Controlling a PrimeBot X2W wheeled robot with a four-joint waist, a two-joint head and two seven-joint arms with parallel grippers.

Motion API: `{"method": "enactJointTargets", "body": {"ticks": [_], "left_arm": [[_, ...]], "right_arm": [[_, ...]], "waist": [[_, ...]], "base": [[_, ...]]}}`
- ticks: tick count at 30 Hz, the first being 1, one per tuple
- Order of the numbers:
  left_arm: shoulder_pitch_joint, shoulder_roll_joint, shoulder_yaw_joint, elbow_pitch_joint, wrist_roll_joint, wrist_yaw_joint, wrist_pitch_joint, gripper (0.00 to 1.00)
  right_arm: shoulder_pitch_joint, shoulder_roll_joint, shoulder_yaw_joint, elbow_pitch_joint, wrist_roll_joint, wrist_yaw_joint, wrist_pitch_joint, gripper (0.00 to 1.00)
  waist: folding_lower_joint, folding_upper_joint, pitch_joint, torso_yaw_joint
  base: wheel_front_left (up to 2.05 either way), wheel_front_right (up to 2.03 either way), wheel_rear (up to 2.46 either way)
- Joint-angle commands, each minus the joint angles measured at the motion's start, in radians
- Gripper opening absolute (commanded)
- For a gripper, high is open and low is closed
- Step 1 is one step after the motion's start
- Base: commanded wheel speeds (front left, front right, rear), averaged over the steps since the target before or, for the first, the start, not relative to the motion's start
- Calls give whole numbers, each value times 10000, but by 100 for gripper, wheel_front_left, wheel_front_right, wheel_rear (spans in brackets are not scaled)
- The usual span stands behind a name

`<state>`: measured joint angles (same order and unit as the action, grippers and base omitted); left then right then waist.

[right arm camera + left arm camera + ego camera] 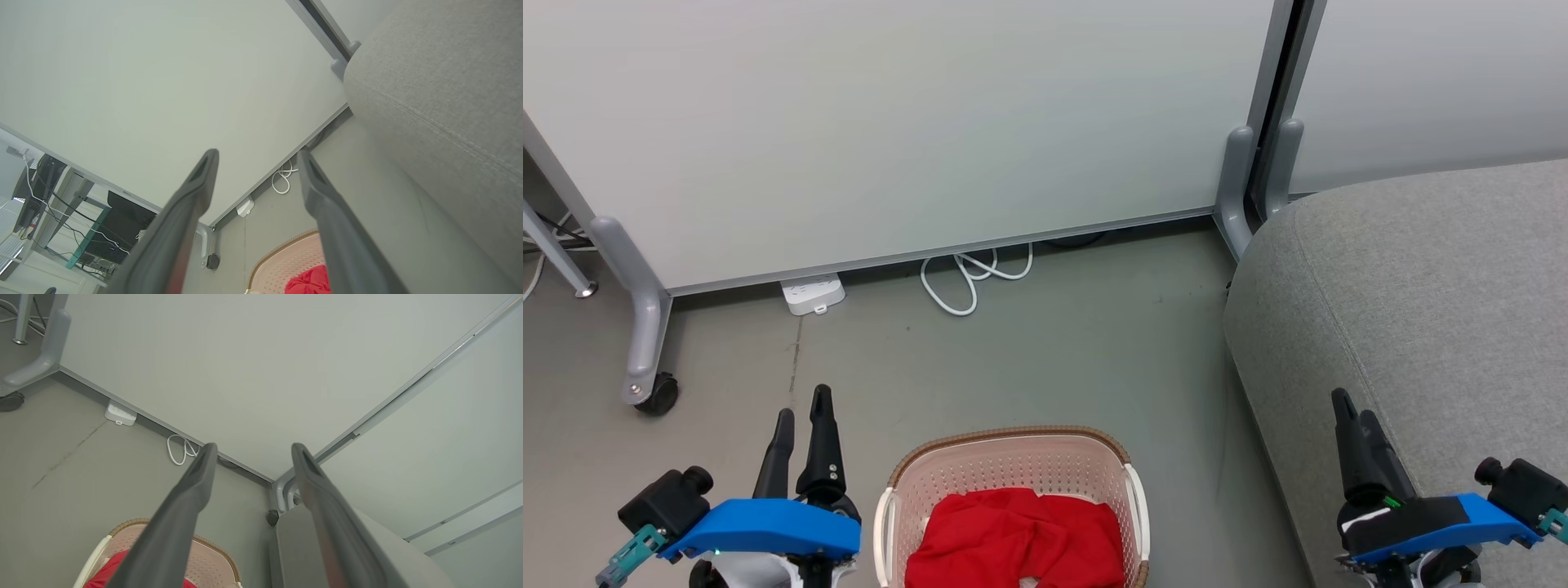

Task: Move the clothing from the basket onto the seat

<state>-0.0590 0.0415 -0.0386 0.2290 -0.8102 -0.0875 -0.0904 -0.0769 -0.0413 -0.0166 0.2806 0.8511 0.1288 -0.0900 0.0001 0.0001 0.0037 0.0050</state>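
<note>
Clothing [1013,535]: crumpled red, seemingly soft | basket [1013,461]: perforated | left fingers [823,441], right fingers [1352,449]: spread

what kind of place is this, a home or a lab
Probably an office or lab staged as a living corner: wheeled partition panels stand in for walls, a desk with trailing cables sits beside them, and there is a grey sofa.
</note>
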Motion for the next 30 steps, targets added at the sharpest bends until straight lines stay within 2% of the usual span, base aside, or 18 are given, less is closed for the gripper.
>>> {"method": "enactJointTargets", "body": {"ticks": [1, 8, 16, 30], "left_arm": [[-227, 84, -28, -84, 311, 55, -98, 100], [-245, 87, -152, 34, 1173, 57, -306, 100], [-272, 90, -248, 181, 2044, 45, -530, 100], [-302, 95, -453, 365, 3318, 84, -887, 100]], "right_arm": [[-210, -75, 23, -57, -252, 15, -80, 100], [-251, -81, 129, -22, -1079, 17, -162, 100], [-311, -88, -74, -129, -2608, 18, -279, 100], [-255, -99, 33, -292, -4276, 21, -403, 100]], "waist": [[0, -1, 0, 2], [0, -1, -2, 9], [0, -1, 1, 23], [0, -1, -2, 48]], "base": [[0, 0, 0], [0, 0, 0], [0, 0, 0], [0, 0, 0]]}}
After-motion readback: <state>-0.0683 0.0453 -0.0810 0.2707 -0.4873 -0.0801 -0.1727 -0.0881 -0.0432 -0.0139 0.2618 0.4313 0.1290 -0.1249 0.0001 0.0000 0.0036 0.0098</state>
